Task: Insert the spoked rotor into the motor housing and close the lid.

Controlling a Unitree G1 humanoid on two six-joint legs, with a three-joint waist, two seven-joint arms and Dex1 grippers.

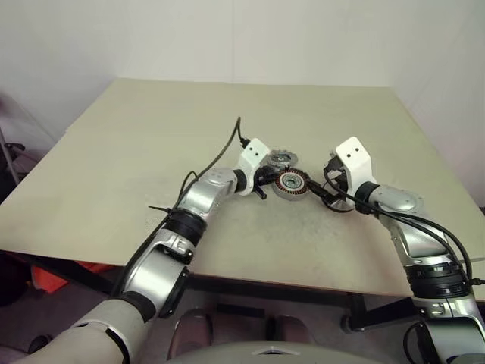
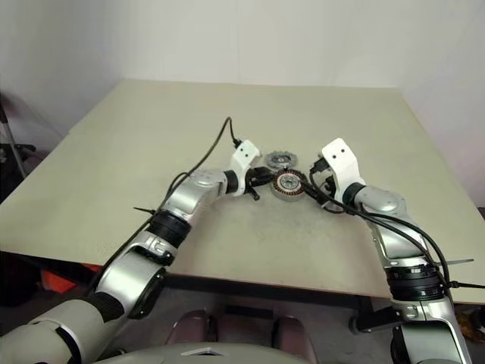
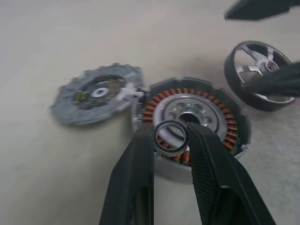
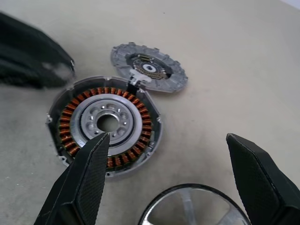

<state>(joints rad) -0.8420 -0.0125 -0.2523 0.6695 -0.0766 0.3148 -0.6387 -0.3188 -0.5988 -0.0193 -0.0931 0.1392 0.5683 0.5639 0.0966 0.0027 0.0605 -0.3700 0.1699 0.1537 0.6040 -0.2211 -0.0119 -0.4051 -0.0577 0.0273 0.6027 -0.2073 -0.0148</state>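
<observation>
Desk point(image 1: 151, 152): pale beige top, scuffed near middle. Small thin ring point(image 3: 171, 137) above desk centre. Orange object point(image 1: 53, 277) under desk's left edge.

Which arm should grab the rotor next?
Right. The right gripper is open with the spoked rotor lying just below its fingertips, while the left gripper is busy pinching a thin ring over the motor housing.

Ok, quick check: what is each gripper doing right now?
Left gripper: shut on the small thin ring, above the motor housing.
Right gripper: open wide, holding nothing, near the spoked rotor.
</observation>
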